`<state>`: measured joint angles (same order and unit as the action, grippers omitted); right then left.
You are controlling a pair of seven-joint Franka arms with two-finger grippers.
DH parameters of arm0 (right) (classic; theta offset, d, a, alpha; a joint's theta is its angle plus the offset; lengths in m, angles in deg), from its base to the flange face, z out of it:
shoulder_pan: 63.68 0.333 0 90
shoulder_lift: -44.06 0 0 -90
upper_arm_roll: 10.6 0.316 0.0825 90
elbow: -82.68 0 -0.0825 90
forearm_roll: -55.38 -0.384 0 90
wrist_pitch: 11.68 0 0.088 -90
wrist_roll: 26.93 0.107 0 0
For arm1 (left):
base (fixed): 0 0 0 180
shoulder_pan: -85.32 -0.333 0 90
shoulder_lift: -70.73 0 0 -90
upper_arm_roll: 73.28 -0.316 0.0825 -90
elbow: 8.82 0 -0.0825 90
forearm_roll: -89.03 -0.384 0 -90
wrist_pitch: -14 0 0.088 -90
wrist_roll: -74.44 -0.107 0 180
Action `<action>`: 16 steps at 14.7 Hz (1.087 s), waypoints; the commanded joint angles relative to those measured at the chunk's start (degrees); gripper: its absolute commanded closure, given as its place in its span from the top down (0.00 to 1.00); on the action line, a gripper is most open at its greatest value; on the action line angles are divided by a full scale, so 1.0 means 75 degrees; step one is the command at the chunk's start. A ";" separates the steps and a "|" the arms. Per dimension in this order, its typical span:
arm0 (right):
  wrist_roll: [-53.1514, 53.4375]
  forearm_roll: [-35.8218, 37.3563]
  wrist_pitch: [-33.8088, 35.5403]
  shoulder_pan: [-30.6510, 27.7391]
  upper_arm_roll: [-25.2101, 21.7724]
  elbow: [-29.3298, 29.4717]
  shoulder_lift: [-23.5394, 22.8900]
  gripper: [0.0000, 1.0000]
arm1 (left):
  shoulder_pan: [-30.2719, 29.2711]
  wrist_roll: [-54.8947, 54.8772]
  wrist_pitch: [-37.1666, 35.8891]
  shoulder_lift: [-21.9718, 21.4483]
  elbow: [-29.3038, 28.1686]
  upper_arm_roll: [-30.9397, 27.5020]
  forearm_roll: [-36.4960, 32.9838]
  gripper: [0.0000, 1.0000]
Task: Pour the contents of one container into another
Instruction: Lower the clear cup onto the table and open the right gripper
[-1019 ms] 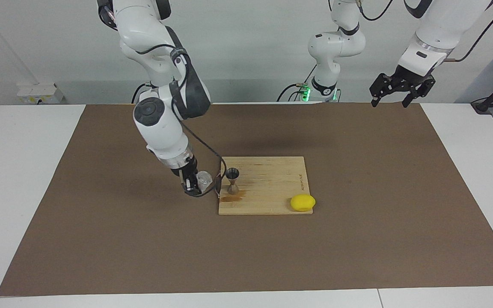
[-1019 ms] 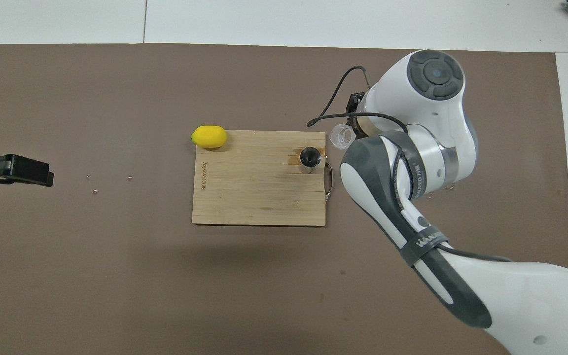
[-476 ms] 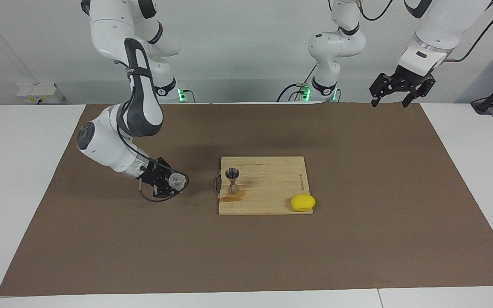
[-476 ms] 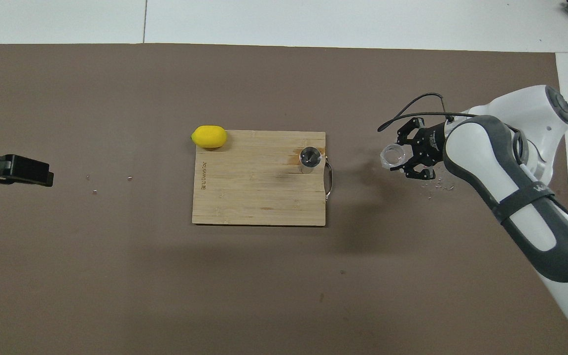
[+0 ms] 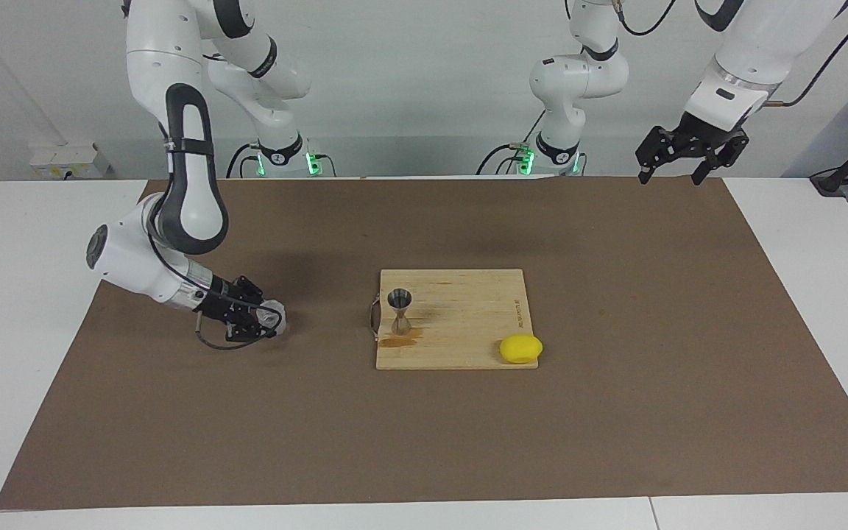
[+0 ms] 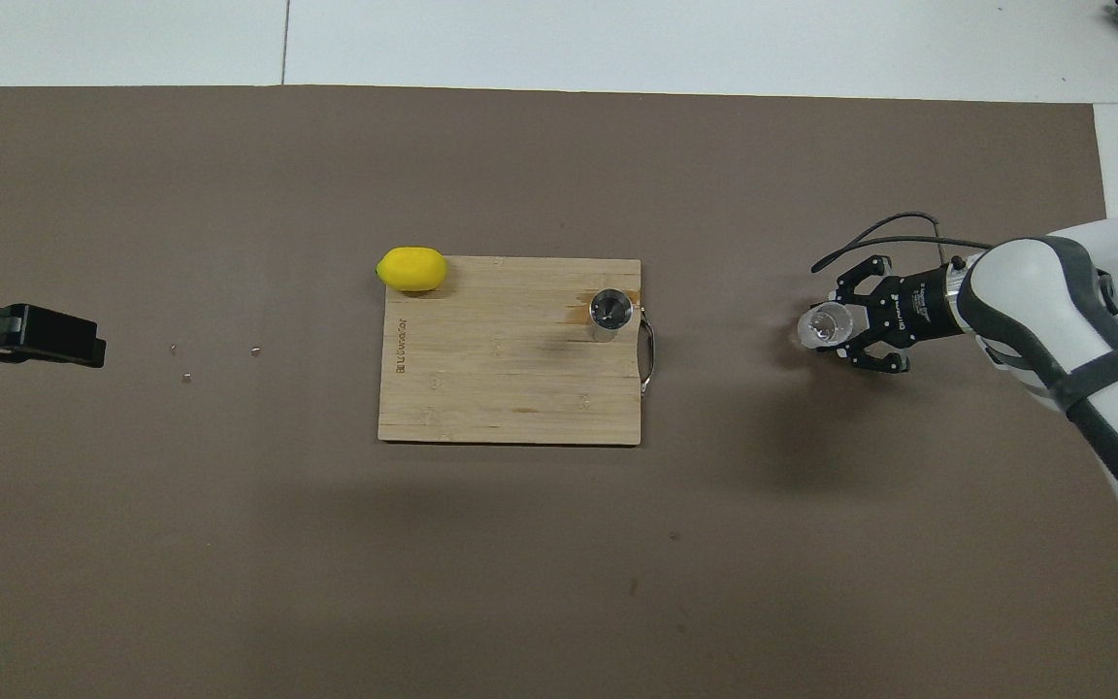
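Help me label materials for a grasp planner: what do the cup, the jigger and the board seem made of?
Cup, held by the right gripper: clear, frosty walls, likely plastic, maybe glass. Jigger: polished steel by its mirror-like sheen. Board: pale wood or bamboo, with visible strips and a matte finish.

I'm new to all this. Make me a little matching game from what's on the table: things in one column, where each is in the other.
1. clear cup
2. steel jigger
3. lemon
4. left gripper

A. upright on the cutting board
B. held in the right gripper
C. raised, waiting over the mat's edge
D. on the board's corner

Pairs: 1-B, 2-A, 3-D, 4-C
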<state>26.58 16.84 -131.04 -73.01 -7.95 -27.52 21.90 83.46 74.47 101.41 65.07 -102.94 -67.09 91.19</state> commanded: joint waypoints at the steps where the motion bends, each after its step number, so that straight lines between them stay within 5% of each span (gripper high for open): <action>1: -0.0653 -0.0508 0.0048 -0.0338 0.0116 -0.0281 0.0001 0.00 | -0.0045 -0.0040 -0.0111 -0.0043 0.0011 0.0007 0.0087 1.00; 5: -0.0749 -0.0591 -0.0022 -0.0537 0.0104 -0.0657 0.0106 0.00 | -0.0045 -0.0040 -0.0111 -0.0043 0.0011 0.0007 0.0087 1.00; 6: -0.0737 -0.0580 -0.0104 -0.0526 0.0104 -0.0750 0.0118 0.16 | -0.0045 -0.0040 -0.0111 -0.0043 0.0011 0.0007 0.0087 1.00; 7: -0.0749 -0.0568 -0.0105 -0.0456 0.0092 -0.0751 0.0130 0.66 | -0.0045 -0.0040 -0.0111 -0.0043 0.0011 0.0007 0.0087 1.00; 8: -0.0656 -0.0533 -0.0105 -0.0420 0.0092 -0.0740 0.0119 0.96 | -0.0045 -0.0040 -0.0111 -0.0043 0.0011 0.0007 0.0087 1.00; 16: -0.1065 0.0390 -0.0012 -0.0362 0.0080 -0.1161 0.1230 1.00 | -0.0057 -0.0040 -0.0111 -0.0043 -0.0001 0.0007 0.0087 1.00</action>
<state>20.37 16.47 -130.92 -75.76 -7.58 -32.95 26.71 83.46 74.47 101.40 65.07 -102.94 -67.10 91.19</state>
